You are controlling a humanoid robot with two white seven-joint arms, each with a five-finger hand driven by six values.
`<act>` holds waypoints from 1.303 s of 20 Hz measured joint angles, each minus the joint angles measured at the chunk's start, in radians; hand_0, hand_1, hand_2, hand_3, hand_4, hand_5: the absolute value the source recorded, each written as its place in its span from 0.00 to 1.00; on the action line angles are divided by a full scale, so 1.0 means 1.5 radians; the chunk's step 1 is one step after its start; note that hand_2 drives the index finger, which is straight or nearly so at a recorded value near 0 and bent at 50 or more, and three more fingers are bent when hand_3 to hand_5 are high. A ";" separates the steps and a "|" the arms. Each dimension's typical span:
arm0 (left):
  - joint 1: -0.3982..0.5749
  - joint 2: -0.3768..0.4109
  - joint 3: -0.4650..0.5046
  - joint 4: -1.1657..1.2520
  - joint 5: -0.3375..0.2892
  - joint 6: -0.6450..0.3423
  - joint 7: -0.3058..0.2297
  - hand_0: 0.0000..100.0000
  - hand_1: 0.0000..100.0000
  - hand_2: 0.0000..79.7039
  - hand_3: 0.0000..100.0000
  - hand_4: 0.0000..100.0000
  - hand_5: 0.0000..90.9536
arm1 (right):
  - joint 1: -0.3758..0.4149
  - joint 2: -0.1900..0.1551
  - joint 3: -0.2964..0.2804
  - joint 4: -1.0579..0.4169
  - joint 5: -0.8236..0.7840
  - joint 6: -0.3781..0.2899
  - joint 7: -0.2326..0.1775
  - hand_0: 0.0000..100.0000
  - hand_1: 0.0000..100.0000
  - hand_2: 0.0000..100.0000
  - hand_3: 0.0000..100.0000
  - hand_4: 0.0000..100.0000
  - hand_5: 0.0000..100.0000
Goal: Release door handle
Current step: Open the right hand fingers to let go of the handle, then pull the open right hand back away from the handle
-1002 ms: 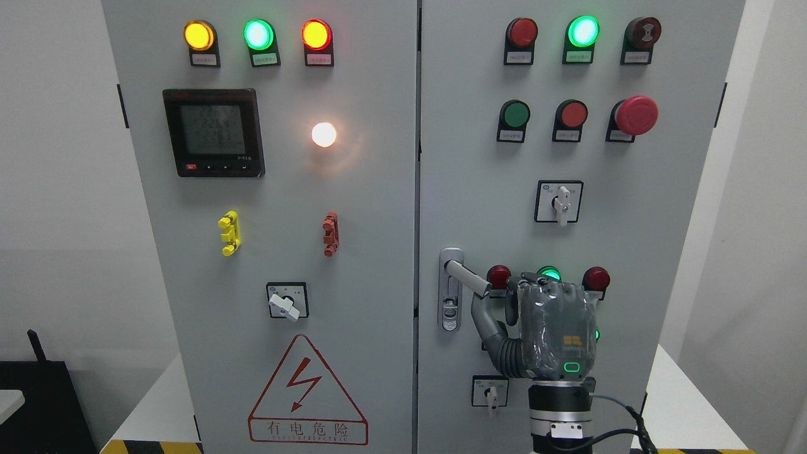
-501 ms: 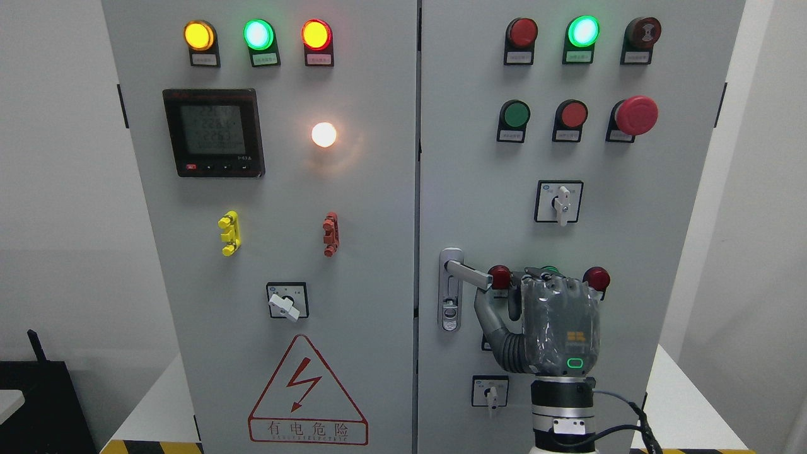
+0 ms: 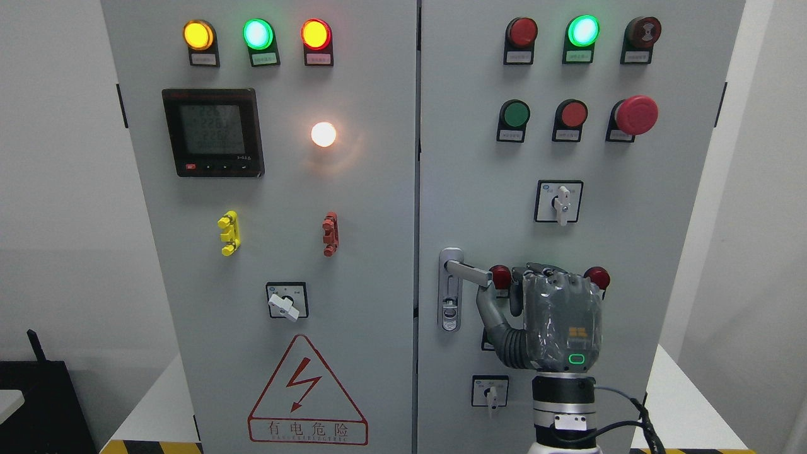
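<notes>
Grey right robot hand (image 3: 558, 325) stands upright before the right cabinet door (image 3: 567, 221), fingers loosely curled and holding nothing. Its thumb reaches toward ten o'clock, just under the silver door handle (image 3: 468, 272).

Silver door handle (image 3: 468, 272), lever near-horizontal, pointing right
</notes>
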 measured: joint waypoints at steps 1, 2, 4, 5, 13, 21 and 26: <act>0.000 0.000 0.000 0.000 0.000 0.000 0.000 0.12 0.39 0.00 0.00 0.00 0.00 | 0.001 0.000 0.000 0.000 0.000 0.000 0.000 0.52 0.49 1.00 1.00 1.00 0.98; 0.000 0.000 0.000 0.000 0.000 0.000 0.000 0.12 0.39 0.00 0.00 0.00 0.00 | 0.002 0.000 0.000 0.000 0.000 0.000 0.000 0.52 0.49 1.00 1.00 1.00 0.98; 0.000 0.000 0.000 0.000 0.000 0.000 0.000 0.12 0.39 0.00 0.00 0.00 0.00 | 0.004 0.001 0.000 0.000 -0.001 0.000 -0.001 0.53 0.49 1.00 1.00 1.00 0.98; 0.000 0.000 0.000 0.000 0.000 0.000 0.000 0.12 0.39 0.00 0.00 0.00 0.00 | 0.006 0.001 0.000 0.000 -0.001 0.000 -0.001 0.53 0.49 1.00 1.00 1.00 0.98; 0.000 0.000 0.000 0.000 0.000 0.000 0.000 0.12 0.39 0.00 0.00 0.00 0.00 | 0.031 0.002 0.001 -0.005 -0.003 -0.005 0.000 0.56 0.50 1.00 1.00 1.00 0.98; 0.000 0.000 0.000 0.000 0.000 0.000 0.000 0.12 0.39 0.00 0.00 0.00 0.00 | 0.088 0.000 0.000 -0.039 -0.004 -0.035 -0.009 0.59 0.50 0.88 1.00 0.93 0.95; 0.000 0.000 0.000 0.000 0.000 0.000 0.000 0.12 0.39 0.00 0.00 0.00 0.00 | 0.121 -0.001 -0.005 -0.070 -0.005 -0.072 -0.020 0.58 0.42 0.60 0.93 0.76 0.75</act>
